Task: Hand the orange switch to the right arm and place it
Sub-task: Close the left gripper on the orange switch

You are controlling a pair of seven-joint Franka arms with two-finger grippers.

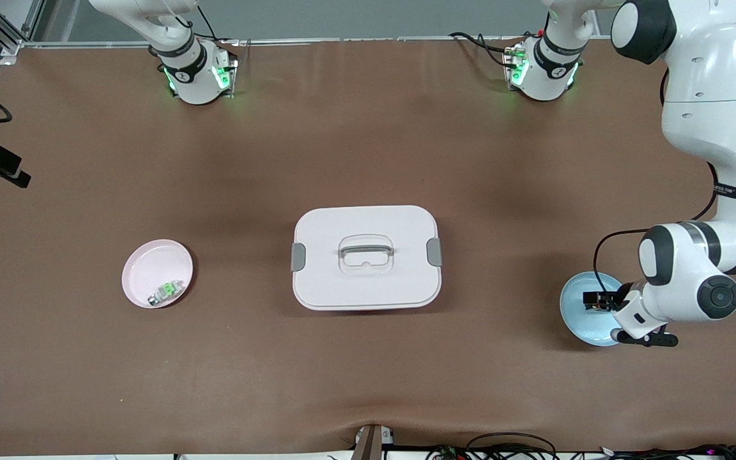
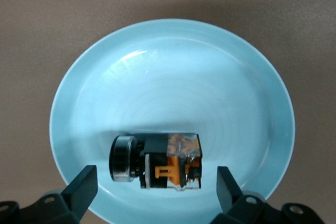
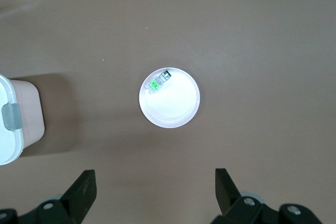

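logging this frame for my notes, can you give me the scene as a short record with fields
orange switch: lying on its side in the blue plate, not gripped
blue plate: toward the left arm's end of the table
left gripper: open, low over the blue plate, fingers on either side of the switch
right gripper: open, high over the pink plate, waiting
pink plate: toward the right arm's end, holds a small green and silver piece
white lidded box: mid-table between the plates, lid on
handover: not yet begun
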